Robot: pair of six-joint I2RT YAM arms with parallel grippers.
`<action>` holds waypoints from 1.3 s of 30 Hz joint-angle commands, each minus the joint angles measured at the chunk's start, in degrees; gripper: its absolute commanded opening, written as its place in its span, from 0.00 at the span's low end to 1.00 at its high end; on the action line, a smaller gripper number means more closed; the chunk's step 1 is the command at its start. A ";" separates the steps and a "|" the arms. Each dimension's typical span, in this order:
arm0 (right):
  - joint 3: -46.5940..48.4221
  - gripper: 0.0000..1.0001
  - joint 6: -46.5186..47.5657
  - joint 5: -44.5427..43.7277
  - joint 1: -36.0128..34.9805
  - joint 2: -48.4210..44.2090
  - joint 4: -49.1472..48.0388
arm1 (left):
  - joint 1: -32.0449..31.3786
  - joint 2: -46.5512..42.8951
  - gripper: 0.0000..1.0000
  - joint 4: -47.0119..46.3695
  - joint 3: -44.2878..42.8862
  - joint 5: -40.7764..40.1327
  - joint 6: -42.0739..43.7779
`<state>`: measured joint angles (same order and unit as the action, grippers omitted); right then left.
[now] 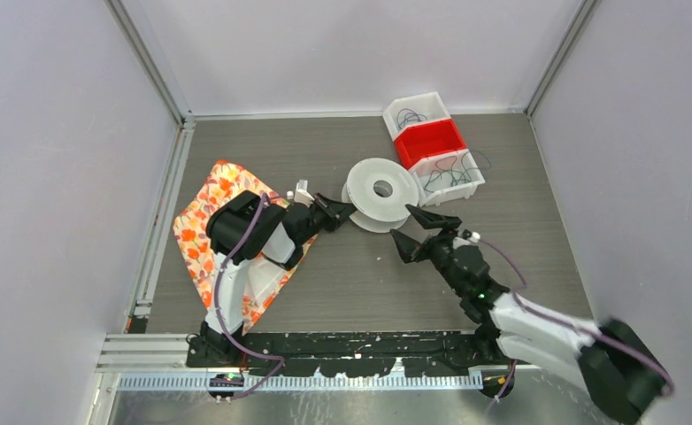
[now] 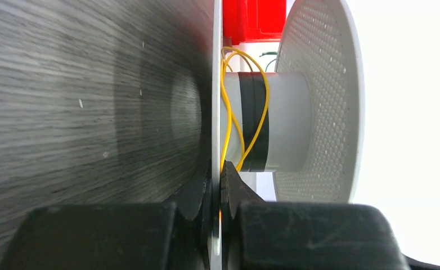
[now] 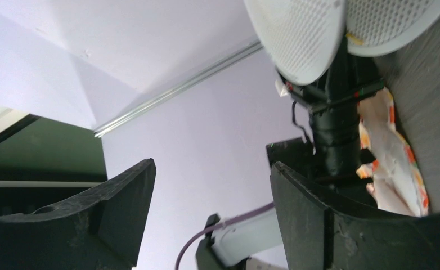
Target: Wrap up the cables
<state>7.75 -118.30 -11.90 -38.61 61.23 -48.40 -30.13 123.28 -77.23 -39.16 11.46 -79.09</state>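
Observation:
A white plastic spool (image 1: 380, 193) lies mid-table. My left gripper (image 1: 341, 212) is shut on the edge of the spool's near flange (image 2: 216, 112); the thin plate stands between the two pads. A yellow cable (image 2: 229, 121) loops loosely round the white hub (image 2: 285, 121), over a black band (image 2: 256, 121), and runs down into the pinch beside the flange. My right gripper (image 1: 418, 232) hovers just right of the spool, open, with nothing between its fingers (image 3: 310, 219). The right wrist view shows both perforated flanges (image 3: 296, 34) from above.
Three small bins stand in a row behind the spool: white (image 1: 416, 113), red (image 1: 429, 142) and white (image 1: 453, 174), the white ones holding thin dark and greenish cables (image 1: 449, 170). A floral cloth (image 1: 203, 232) lies under the left arm. Walls close in on three sides.

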 commanded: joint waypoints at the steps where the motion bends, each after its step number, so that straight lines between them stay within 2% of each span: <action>1: 1.22 0.83 4.65 -3.97 0.18 -29.86 43.78 | 2.66 -0.43 0.01 -4.85 0.63 0.78 0.83; 3: 6.12 0.87 9.40 -9.79 0.28 -43.77 66.51 | 3.49 -0.41 0.00 -4.81 1.02 0.90 0.78; 6: 12.99 0.91 14.13 -19.94 0.34 -58.80 88.99 | 4.25 -0.34 0.01 -4.85 1.39 0.74 0.79; 7: 15.70 0.92 15.21 -23.12 0.37 -60.75 95.15 | 4.47 -0.24 0.00 -4.80 1.38 0.75 0.86; 9: 24.65 0.96 19.84 -29.05 0.37 -58.37 106.19 | 4.97 -0.04 0.01 -4.84 1.22 0.55 0.82; 12: 31.52 0.96 25.77 -34.45 0.36 -54.95 113.17 | 6.04 0.80 0.00 -4.77 0.05 0.63 0.61; 16: 33.90 0.96 29.40 -39.31 0.35 -54.75 115.27 | 8.57 3.09 0.01 -4.10 -2.98 1.48 -0.86; 17: 33.91 0.96 29.77 -40.09 0.33 -55.10 115.27 | 9.37 3.80 0.04 -3.58 -3.96 2.05 -1.61; 22: 33.88 0.96 30.19 -42.34 0.34 -56.51 115.15 | 12.29 4.43 0.40 -2.02 -5.56 4.13 -3.78; 23: 33.95 0.96 30.23 -42.59 0.34 -56.54 115.18 | 12.71 3.74 0.50 -1.16 -5.31 4.44 -3.64; 24: 34.07 0.96 30.23 -42.93 0.33 -56.53 115.25 | 13.21 2.89 0.64 0.43 -5.16 5.03 -3.21; 25: 34.21 0.96 30.29 -43.20 0.37 -56.52 115.26 | 13.74 1.81 0.72 2.26 -5.22 5.89 -2.47; 26: 34.32 0.96 30.44 -43.51 0.37 -56.49 115.02 | 14.30 0.69 0.75 4.15 -5.23 6.95 -1.60; 29: 34.60 0.96 31.39 -44.25 0.30 -56.28 113.87 | 16.12 -3.45 0.98 9.36 -4.90 9.37 0.55; 33: 34.70 0.96 32.30 -44.54 0.27 -55.87 112.37 | 18.85 -10.91 1.00 25.90 -5.81 12.08 6.64; 39: 34.61 0.96 33.77 -44.72 0.31 -54.75 110.98 | 22.62 -20.44 1.00 48.26 -8.36 10.64 18.92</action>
<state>40.73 -85.67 -53.15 -38.13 5.15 64.73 -9.74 109.49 -46.70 -44.91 21.65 -70.91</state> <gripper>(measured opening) 0.963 0.996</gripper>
